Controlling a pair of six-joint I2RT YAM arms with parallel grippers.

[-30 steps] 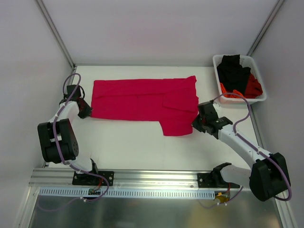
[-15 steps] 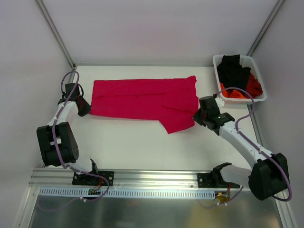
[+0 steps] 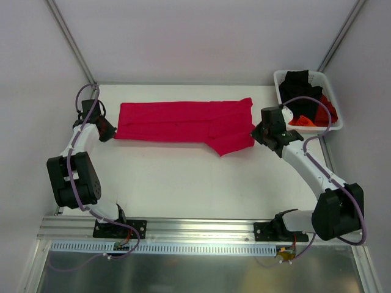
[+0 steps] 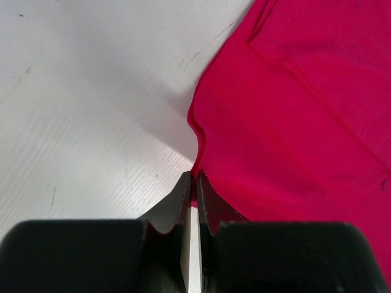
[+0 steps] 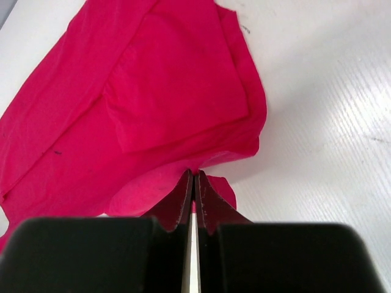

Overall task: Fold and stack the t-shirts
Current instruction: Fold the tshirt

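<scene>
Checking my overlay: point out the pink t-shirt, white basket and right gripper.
pink t-shirt (image 3: 177, 122), top view, cloth middle.
white basket (image 3: 278, 85), top view, left rim.
right gripper (image 5: 194, 176), right wrist view, between fingertips.

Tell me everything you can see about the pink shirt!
The crimson-pink t-shirt looks like soft, plain cloth with a few creases. It lies stretched into a long band across the far half of the white table, folded over itself so layers overlap. A flap pokes toward the near edge at its right end. The left end effector is shut on its left edge, and the right end effector is shut on its right edge. Nothing else touches it.
</scene>
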